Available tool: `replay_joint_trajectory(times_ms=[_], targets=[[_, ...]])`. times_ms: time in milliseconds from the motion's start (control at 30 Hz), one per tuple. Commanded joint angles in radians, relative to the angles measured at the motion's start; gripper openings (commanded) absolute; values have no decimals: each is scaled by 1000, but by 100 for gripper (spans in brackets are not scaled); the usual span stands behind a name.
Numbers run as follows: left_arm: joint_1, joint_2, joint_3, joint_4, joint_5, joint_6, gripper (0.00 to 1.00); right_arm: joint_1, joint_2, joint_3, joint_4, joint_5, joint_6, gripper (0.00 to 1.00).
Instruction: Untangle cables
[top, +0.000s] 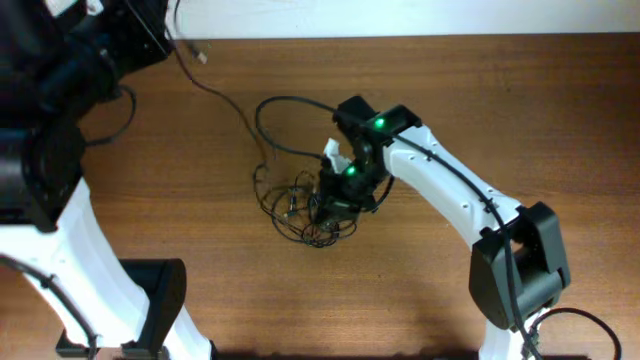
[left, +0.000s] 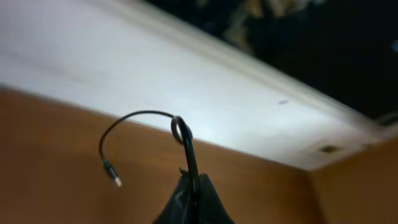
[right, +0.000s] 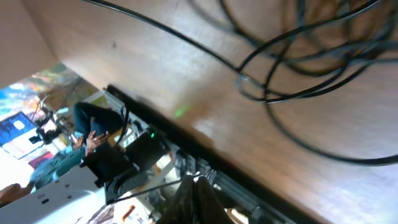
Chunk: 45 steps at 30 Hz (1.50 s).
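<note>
my left tool (left: 193, 188) pinching one cord (left: 140, 113) just below its loop, plug end (left: 114, 179) dangling free above bench (top: 520, 110). cables (top: 298, 222) tangled mid-bench, my right tool (top: 323, 208) above clump; cannot tell its grip.

The left arm (top: 70, 230) rises from the near-left edge of the desk, and its dark upper links fold back into the far-left corner. The left gripper (left: 191, 184) has its jaws closed on a thin black cable (left: 143, 113), held up off the desk. The right arm (top: 450, 185) reaches from its near-right base toward the middle, its wrist bent downward with green lights showing. The right gripper (top: 328, 205) sits low over the desk; in the dim, blurred wrist view its jaws seem pressed together.
</note>
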Motion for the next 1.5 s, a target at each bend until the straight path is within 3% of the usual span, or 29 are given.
replay_joint_trajectory(times_ms=[0, 67, 100, 267, 367, 500, 633, 667, 700, 800, 900, 967, 1000, 1033, 1100, 1200, 1333, 1467], targets=[[4, 54, 1, -139, -125, 63, 0, -60, 11, -1, 49, 72, -49, 4], [2, 87, -49, -142, -32, 219, 0, -92, 10, 0, 92, 87, -65, 6], [2, 98, -135, -142, -26, 219, 0, -115, 10, 0, 108, 87, -75, 11], [3, 99, -525, -139, -187, 219, 0, -195, 10, 0, 100, 92, -132, 17], [-6, 99, -784, -116, -193, 219, 0, -201, 10, 0, 100, 149, -134, 25], [-55, 99, -1069, -8, -192, 245, 3, -201, 10, 0, 93, 166, -134, 29], [-122, 96, -1112, 12, -192, 361, 56, -201, 10, 0, 92, 166, -134, 38], [-148, 87, -1110, 13, -192, 387, 66, -201, 10, 0, 91, 166, -134, 42], [-167, 73, -1110, 13, -187, 410, 69, -201, 10, 0, 85, 166, -135, 44], [-197, -7, -1109, 27, -116, 512, 68, -203, 10, 0, 68, 174, -160, 49], [-200, -153, -1109, 56, -64, 524, 31, -240, 8, 2, 21, 177, -212, 49], [-198, -221, -1109, 63, -66, 466, 22, -254, -18, 24, -34, 66, -399, 54], [-195, -240, -1109, 70, -87, 421, 21, -244, -44, 37, -42, 80, -415, 55], [-176, -256, -1109, 85, -153, 326, 11, -208, -87, 48, -24, 124, -414, 56], [-142, -254, -1110, 103, -168, 251, 0, -153, -107, 49, 9, 166, -388, 57], [-23, -249, -1110, 131, -166, 185, 0, -33, -97, 49, 45, 323, -350, 56], [101, -249, -1110, 121, -159, 183, 0, 97, -66, 47, 69, 467, -287, 57], [193, -248, -1110, 153, -158, 148, 9, 203, -18, 47, 137, 488, -279, 58]])
